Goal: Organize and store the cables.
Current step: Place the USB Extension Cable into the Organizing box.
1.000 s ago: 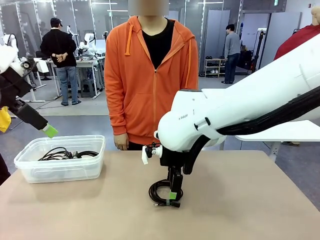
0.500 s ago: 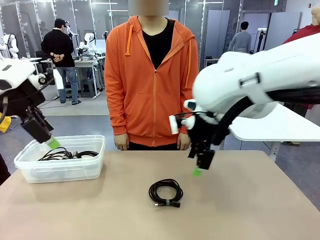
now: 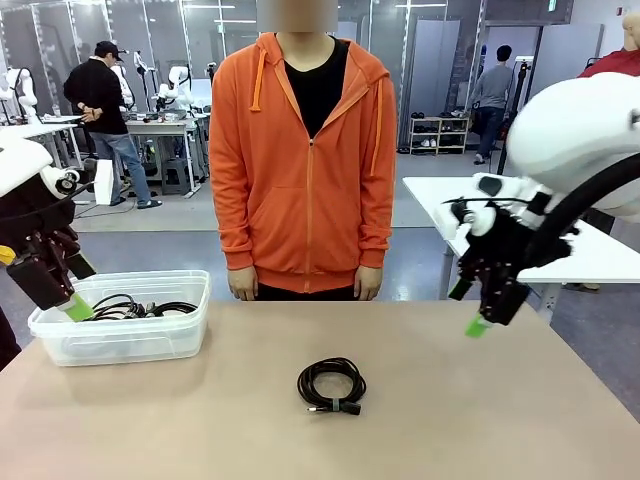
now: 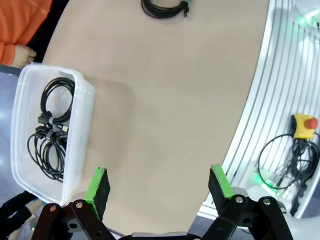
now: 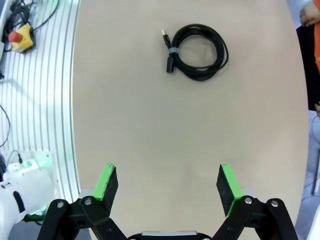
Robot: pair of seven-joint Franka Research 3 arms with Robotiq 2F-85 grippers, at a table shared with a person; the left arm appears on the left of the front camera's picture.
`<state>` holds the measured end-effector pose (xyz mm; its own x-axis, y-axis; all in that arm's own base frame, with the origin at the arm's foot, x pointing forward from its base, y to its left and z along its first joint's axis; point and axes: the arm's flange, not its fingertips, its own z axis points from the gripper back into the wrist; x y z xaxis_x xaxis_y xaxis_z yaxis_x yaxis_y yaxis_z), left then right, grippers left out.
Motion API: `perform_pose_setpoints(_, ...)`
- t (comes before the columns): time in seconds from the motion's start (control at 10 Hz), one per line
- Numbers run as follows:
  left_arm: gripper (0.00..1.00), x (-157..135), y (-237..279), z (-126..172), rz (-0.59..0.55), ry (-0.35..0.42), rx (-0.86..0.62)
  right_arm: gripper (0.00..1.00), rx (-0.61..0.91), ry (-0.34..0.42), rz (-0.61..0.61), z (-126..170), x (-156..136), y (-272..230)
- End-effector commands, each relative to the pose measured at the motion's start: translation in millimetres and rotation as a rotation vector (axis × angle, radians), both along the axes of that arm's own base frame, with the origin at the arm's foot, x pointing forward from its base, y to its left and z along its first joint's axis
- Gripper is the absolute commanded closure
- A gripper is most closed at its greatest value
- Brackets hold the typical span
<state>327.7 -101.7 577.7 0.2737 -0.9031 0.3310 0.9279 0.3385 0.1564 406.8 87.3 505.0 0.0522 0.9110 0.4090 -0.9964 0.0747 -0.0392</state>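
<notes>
The coiled cable [image 3: 331,385] is lying mid-table, looking light, floppy, bound by one tie. I'm keeping both the left gripper [image 4: 160,184] and right gripper [image 5: 169,184] spread and empty; I'm judging the bundled strands beside the plug the safest pinch.

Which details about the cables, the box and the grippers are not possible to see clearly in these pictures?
- Cables in the plastic box: their number; they overlap in a tangle in the left wrist view.
- Coiled cable on the table: its top is cut by the picture edge in the left wrist view; plug type too small.
- Left gripper: front view shows one green pad; the box rim stands behind it.
</notes>
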Motion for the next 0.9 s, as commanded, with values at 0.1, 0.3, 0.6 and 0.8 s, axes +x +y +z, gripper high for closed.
perform_pose_setpoints(0.1, 0.0, -3, 2, 3, -0.06, 0.068, -0.006, 0.0, 0.055, -0.008, 0.019, -6, -17, -28)
perform_pose_setpoints(0.3, 0.0, -2, 3, 3, -0.074, 0.088, 0.009, 0.0, 0.072, -0.06, -0.016, -1, -24, -49)
perform_pose_setpoints(0.6, 0.0, -4, 4, 3, -0.088, 0.123, 0.041, 0.0, 0.146, -0.037, -0.194, 11, -38, -95)
perform_pose_setpoints(0.8, 0.0, -4, 5, 3, -0.098, 0.141, 0.058, 0.0, 0.144, 0.004, -0.32, 14, -51, -122)
